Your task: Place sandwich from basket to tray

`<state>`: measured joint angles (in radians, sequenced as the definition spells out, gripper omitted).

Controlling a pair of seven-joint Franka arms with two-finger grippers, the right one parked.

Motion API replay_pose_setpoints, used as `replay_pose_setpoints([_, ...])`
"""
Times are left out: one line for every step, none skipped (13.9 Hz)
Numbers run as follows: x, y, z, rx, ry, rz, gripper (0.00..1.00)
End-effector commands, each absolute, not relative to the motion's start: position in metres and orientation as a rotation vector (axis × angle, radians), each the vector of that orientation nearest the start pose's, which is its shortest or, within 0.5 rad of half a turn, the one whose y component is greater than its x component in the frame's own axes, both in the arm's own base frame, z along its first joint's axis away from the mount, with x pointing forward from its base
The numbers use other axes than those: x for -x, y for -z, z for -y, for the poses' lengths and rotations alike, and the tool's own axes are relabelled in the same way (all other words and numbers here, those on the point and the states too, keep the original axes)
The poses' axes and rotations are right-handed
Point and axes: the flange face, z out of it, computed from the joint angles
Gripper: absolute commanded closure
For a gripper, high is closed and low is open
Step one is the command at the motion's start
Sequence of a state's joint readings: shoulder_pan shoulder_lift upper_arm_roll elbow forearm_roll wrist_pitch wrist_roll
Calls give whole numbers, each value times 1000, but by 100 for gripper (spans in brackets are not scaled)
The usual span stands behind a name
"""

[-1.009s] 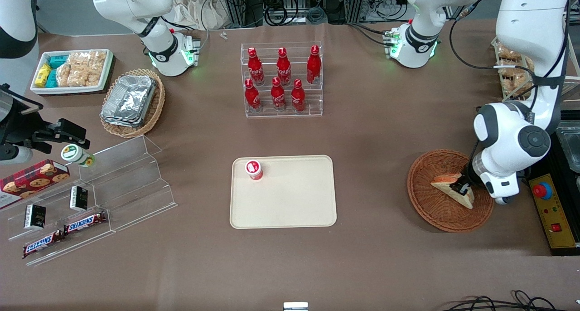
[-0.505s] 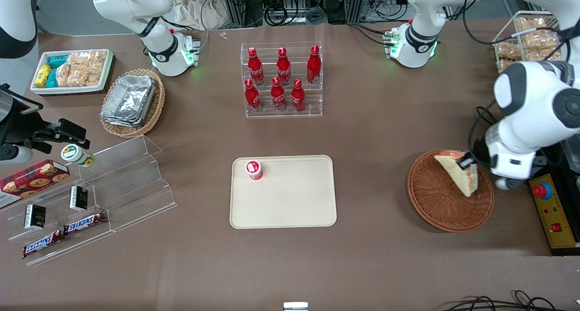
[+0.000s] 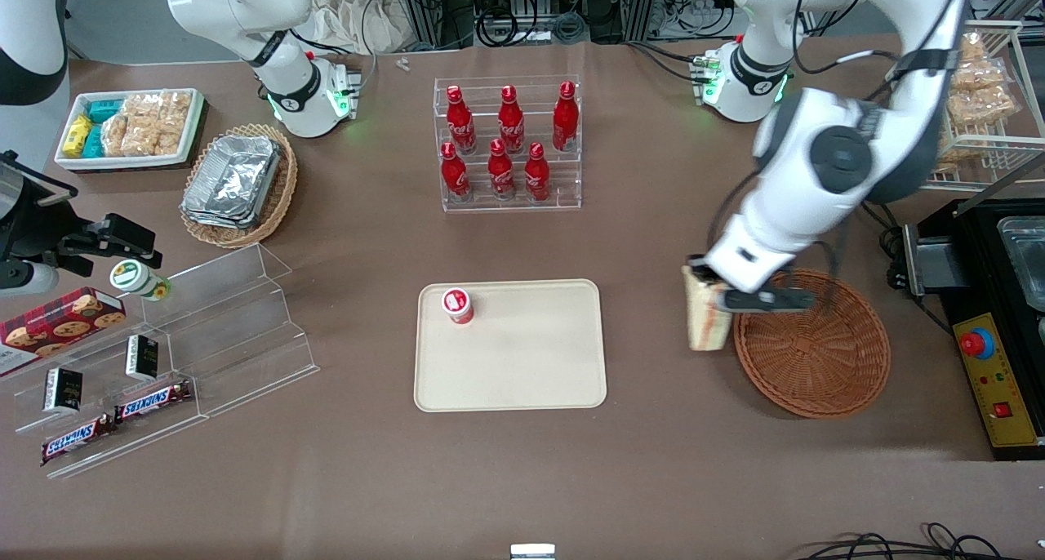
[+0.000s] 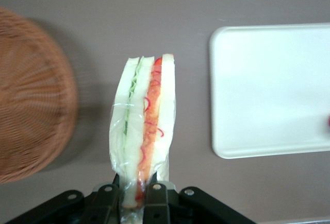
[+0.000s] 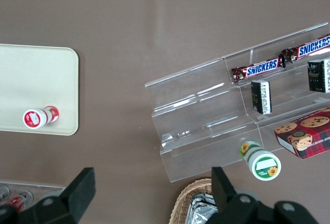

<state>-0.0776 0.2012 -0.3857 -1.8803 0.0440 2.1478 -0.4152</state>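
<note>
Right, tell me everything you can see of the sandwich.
The sandwich is a pale bread wedge in clear wrap, with green and red-orange filling layers along its edge. The gripper is shut on one end, holding it off the table, edge-on, between the basket and the tray. Nothing else touches it.

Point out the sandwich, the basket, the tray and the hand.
sandwich [image 4: 143, 131], left wrist view, filling edge.
basket [image 3: 816, 356], front view, woven floor.
tray [image 3: 531, 356], front view, pale floor.
hand [image 4: 138, 197], left wrist view, shut on the sandwich between basket and tray.
</note>
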Motion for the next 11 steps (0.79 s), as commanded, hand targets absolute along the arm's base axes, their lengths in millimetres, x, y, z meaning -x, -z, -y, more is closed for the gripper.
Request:
replay_pose_setpoints([-570,-384,344,3168,146,-175,100])
replay_pose_setpoints([-568,-366,368,3142,154,-186,100])
replay_pose_setpoints([-564,-348,389,3112,169,-216,100])
replay_pose_setpoints([-560,-331,407,3099,167,-216,100])
replay_pose_setpoints([-561,-318,421,3100,165,-210,100])
replay_pose_setpoints([-567,-309,428,3114,156,-187,100])
replay_pose_setpoints([-569,-299,434,3122,141,-170,100])
replay_pose_setpoints([-565,-292,447,3128,135,-167,100])
replay_pose_setpoints([-564,-285,456,3133,130,-152,100])
replay_pose_setpoints([-562,-274,458,3123,121,-158,100])
replay_pose_setpoints([-562,-266,457,3103,127,-175,100])
